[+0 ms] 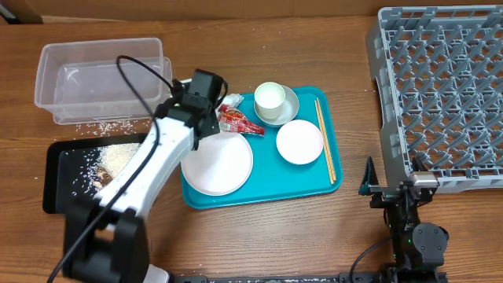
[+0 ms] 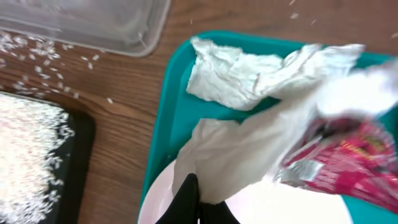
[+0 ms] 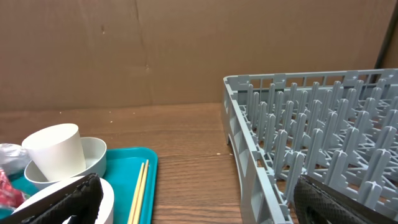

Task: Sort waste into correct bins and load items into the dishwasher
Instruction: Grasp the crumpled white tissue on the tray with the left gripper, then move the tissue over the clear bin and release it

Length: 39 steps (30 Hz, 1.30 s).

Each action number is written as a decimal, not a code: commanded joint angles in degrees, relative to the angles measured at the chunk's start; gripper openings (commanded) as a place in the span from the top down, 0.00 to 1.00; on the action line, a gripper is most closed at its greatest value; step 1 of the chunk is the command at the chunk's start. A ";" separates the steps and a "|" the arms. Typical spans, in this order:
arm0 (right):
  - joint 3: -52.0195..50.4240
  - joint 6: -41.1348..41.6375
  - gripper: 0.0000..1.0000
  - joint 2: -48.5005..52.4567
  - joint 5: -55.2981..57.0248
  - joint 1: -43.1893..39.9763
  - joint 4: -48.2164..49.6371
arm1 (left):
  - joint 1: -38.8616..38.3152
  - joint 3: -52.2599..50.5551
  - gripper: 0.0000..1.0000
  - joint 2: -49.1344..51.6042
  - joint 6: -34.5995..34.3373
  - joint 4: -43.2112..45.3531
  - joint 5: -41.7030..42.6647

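My left gripper (image 2: 196, 186) is shut on a white piece held above the crumpled white napkin (image 2: 249, 81), at the back left corner of the teal tray (image 2: 165, 124) and over the rim of the white plate (image 2: 261, 208). The red snack wrapper (image 2: 354, 162) lies against the napkin's right side. From overhead, the left gripper (image 1: 209, 124) is next to the wrapper (image 1: 240, 119) and the plate (image 1: 218, 163). The bowl (image 1: 299, 141), cup on saucer (image 1: 271, 99) and chopsticks (image 1: 324, 140) rest on the tray. My right gripper (image 3: 205, 205) is open and empty, beside the grey dish rack (image 3: 311, 124).
The clear tub (image 1: 102, 75) stands at the back left, with rice grains scattered in front of it. The black tray (image 1: 59, 177), holding rice and brown scraps, lies left of the teal tray. The dish rack (image 1: 444, 94) fills the right side. Brown cardboard walls off the back.
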 commanded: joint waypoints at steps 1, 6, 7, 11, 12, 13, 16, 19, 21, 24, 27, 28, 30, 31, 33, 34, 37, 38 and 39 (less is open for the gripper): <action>-0.59 0.00 0.00 -0.57 -0.33 -0.15 0.37 | 0.35 1.60 0.96 -5.16 -0.17 -1.62 2.10; -0.59 0.00 0.00 -0.57 -0.33 -0.15 0.37 | 0.35 1.60 0.96 -9.07 -0.57 -3.89 2.32; -0.59 0.00 0.00 -0.57 -0.33 -0.15 0.37 | 0.35 1.60 0.96 -9.84 -0.55 -3.96 2.12; -0.59 0.00 0.00 -0.57 -0.33 -0.15 0.37 | 0.35 1.60 0.96 -13.51 -1.18 -2.82 0.96; -0.59 0.00 0.00 -0.57 -0.33 -0.15 0.37 | 0.37 1.60 0.96 -14.38 -1.22 -2.29 0.52; -0.59 0.00 0.00 -0.57 -0.33 -0.15 0.37 | 0.37 1.60 0.96 -15.39 -1.42 -1.86 0.00; -0.59 0.00 0.00 -0.57 -0.33 -0.15 0.37 | 0.37 1.60 0.96 -18.29 -1.42 -0.33 -2.03; -0.59 0.00 0.00 -0.57 -0.33 -0.15 0.37 | 0.37 1.60 0.96 -21.22 -1.44 1.31 -6.01; -0.59 0.00 0.00 -0.57 -0.33 -0.15 0.37 | 0.37 1.60 0.96 -22.80 -2.08 2.69 -11.06; -0.59 0.00 0.00 -0.57 -0.33 -0.15 0.37 | 0.37 1.60 0.96 -24.26 -2.91 5.18 -20.85; -0.59 0.00 0.00 -0.57 -0.33 -0.15 0.37 | 0.57 1.57 0.96 -24.17 -2.86 7.58 -28.55; -0.59 0.00 0.00 -0.57 -0.33 -0.15 0.37 | 0.96 1.57 0.96 -23.93 -2.84 8.22 -29.90; -0.59 0.00 0.00 -0.57 -0.33 -0.15 0.37 | 2.40 1.57 0.96 -23.19 -2.12 9.70 -30.38; -0.59 0.00 0.00 -0.57 -0.33 -0.15 0.37 | 3.32 1.57 0.96 -22.64 -2.05 10.36 -30.36; -0.59 0.00 0.00 -0.57 -0.33 -0.15 0.37 | 5.88 1.57 0.96 -20.96 -1.97 12.31 -30.34; -0.59 0.00 0.00 -0.57 -0.33 -0.15 0.37 | 7.34 1.57 0.96 -19.93 -1.55 13.46 -29.99; -0.59 0.00 0.00 -0.57 -0.33 -0.15 0.37 | 12.41 1.57 0.96 -16.41 4.33 18.80 -25.16; -0.59 0.00 0.00 -0.57 -0.33 -0.15 0.37 | 14.53 1.57 0.96 -14.91 7.52 21.33 -22.23; -0.59 0.00 0.00 -0.57 -0.33 -0.15 0.37 | 15.98 1.57 0.96 -13.86 9.81 22.93 -20.06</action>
